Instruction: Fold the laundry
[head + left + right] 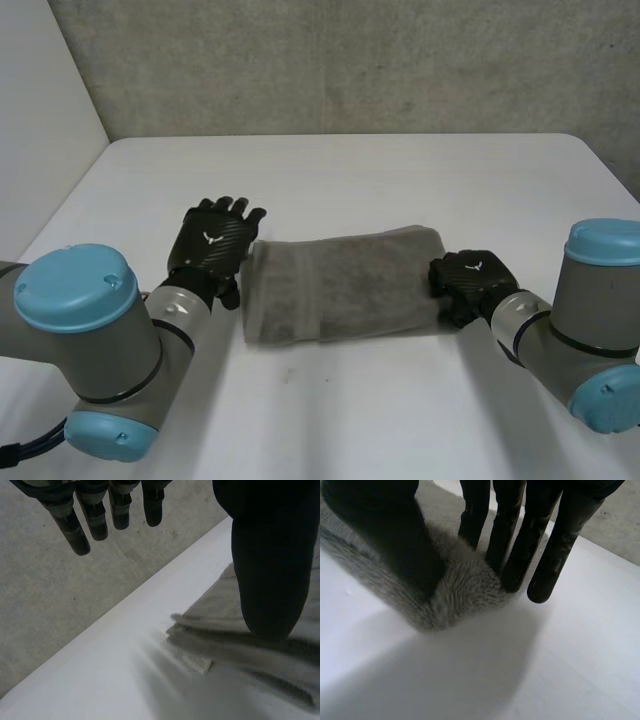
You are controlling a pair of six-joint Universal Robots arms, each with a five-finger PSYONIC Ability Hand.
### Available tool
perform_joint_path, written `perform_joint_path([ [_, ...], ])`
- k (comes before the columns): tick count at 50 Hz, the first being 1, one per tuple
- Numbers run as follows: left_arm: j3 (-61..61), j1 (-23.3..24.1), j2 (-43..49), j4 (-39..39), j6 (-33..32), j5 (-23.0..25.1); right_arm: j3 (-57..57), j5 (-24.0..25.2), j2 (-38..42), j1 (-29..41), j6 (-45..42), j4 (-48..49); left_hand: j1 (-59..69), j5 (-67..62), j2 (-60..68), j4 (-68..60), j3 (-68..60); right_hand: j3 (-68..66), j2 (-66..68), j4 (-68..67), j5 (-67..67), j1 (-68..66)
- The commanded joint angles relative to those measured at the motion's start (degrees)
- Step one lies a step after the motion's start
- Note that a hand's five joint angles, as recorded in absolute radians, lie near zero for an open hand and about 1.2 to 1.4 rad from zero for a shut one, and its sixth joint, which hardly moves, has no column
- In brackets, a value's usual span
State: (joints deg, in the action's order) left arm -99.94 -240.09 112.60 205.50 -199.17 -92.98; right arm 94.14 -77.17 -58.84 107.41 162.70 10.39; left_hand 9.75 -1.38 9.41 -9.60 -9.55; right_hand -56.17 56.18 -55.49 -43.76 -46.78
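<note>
folded grey terry towel (345, 285) lies across the middle of the white table (400, 170). left hand (210, 245) sits just beside its left end, fingers straight, released. right hand (470, 280) pinches its right end between thumb and fingers.

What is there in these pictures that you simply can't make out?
Head view: the towel has its right end hidden under the right hand; whether that hand grips it or rests on it is unclear, in the right wrist view too.
Head view: how many layers the towel has; its top layer covers them.
Left wrist view: the thumb of the left hand blocks part of the towel, which also runs out of view.
</note>
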Motion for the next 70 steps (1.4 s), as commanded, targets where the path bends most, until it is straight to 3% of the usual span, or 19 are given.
perform_joint_path([
  [1,-1.40,-0.55,-1.68,-0.09,0.19,-0.10,-0.45,-0.87,0.56,-1.50,-4.93,2.80,0.25,1.38,0.59,-0.40,-0.45,-23.83,23.82,-24.51,-26.24,-33.22],
  [9,-1.66,-0.82,-2.65,-0.01,0.19,-0.27,-5.02,-1.05,-3.39,1.84,-14.69,3.32,0.25,1.38,0.59,-0.40,-0.45,-23.83,23.82,-24.51,-26.24,-33.22],
  [14,-2.01,-1.60,-4.14,-0.01,0.19,-0.45,-12.92,-0.44,0.11,18.59,-18.46,3.50,0.25,1.38,0.59,-0.40,-0.45,-23.83,23.82,-24.51,-26.24,-33.22],
  [20,-2.71,-2.49,-5.20,-0.09,0.19,-0.54,-13.46,0.80,4.78,26.71,-22.60,4.55,0.25,1.38,0.59,-0.40,-0.45,-23.83,23.82,-24.51,-26.24,-33.22],
  [24,-3.24,-3.89,-7.04,-0.27,0.36,-0.54,-9.78,5.18,8.12,30.66,-27.68,7.10,0.25,1.38,0.59,-0.40,-0.45,-23.83,23.82,-24.51,-26.24,-33.22],
  [28,-3.33,-4.24,-7.40,-0.36,0.36,-0.63,-8.28,6.86,7.77,30.67,-28.05,8.33,0.30,1.34,0.64,-0.44,-0.50,-23.83,23.82,-24.51,-26.24,-33.22],
  [29,-3.24,-4.24,-7.40,-0.36,0.62,-0.54,-8.28,6.60,6.90,30.67,-27.27,8.68,0.63,1.00,0.97,-0.78,-0.83,-12.56,12.56,-13.24,-14.98,-21.96],
  [30,-3.24,-4.16,-7.40,-0.36,1.23,-0.54,-8.19,5.99,5.24,30.41,-25.69,8.42,0.63,1.00,0.98,-0.78,-0.83,22.86,-22.86,22.17,20.44,13.46],
  [31,-3.24,-4.16,-7.40,-0.36,1.24,-0.54,-8.19,5.98,5.22,30.41,-25.68,8.42,0.63,1.00,0.98,-0.78,-0.83,23.21,-23.21,22.53,20.79,13.81],
  [32,-3.07,-3.98,-7.40,-0.36,1.94,-0.54,-7.84,4.94,3.66,29.36,-23.06,8.16,0.63,1.00,0.98,-0.78,-0.83,46.17,-46.18,45.49,43.76,36.78],
  [41,1.31,-0.83,-7.40,-0.71,7.82,-0.45,-4.67,2.20,-8.56,18.82,3.63,5.53,2.82,-1.18,3.16,-2.96,-3.02,46.17,-46.18,45.49,43.76,36.78],
  [42,1.33,-0.82,-7.40,-0.71,7.83,-0.45,-4.67,2.20,-8.58,18.80,3.68,5.52,2.82,-1.19,3.16,-2.97,-3.02,46.17,-46.18,45.49,43.76,36.78],
  [44,4.82,1.90,-6.52,-2.89,11.15,-0.36,-5.54,2.38,-10.42,14.43,12.34,1.68,4.83,-3.20,5.17,-4.97,-5.03,46.17,-46.18,45.49,43.76,36.78],
  [47,6.86,2.96,-5.90,-4.93,13.28,-0.27,-6.43,2.73,-10.69,12.48,15.63,-0.63,6.18,-4.55,6.53,-6.33,-6.38,46.17,-46.18,45.49,43.76,36.78],
  [49,11.59,4.63,-2.58,-9.65,18.70,-0.36,-10.28,4.13,-9.64,10.20,19.84,-5.18,6.18,-4.55,6.53,-6.33,-6.38,46.17,-46.18,45.49,43.76,36.78],
  [57,22.23,7.88,9.63,-21.25,29.70,-0.71,-20.82,6.77,2.21,8.52,18.80,-12.66,5.85,-4.22,6.19,-5.99,-6.05,46.17,-46.18,45.49,43.76,36.78],
  [63,23.39,7.89,14.14,-24.26,30.68,-4.76,-25.15,6.95,8.74,9.05,17.04,-13.99,5.68,-4.05,6.02,-5.82,-5.88,46.17,-46.18,45.49,43.76,36.78],
  [65,22.51,7.71,15.10,-24.44,30.33,-8.60,-26.38,6.95,11.45,9.57,14.94,-13.82,5.51,-3.88,5.85,-5.66,-5.71,46.17,-46.18,45.49,43.76,36.78],
  [70,20.32,7.19,15.11,-24.26,30.16,-11.17,-27.52,6.51,14.53,11.41,11.77,-13.73,5.17,-3.54,5.52,-5.32,-5.38,46.17,-46.18,45.49,43.76,36.78],
])
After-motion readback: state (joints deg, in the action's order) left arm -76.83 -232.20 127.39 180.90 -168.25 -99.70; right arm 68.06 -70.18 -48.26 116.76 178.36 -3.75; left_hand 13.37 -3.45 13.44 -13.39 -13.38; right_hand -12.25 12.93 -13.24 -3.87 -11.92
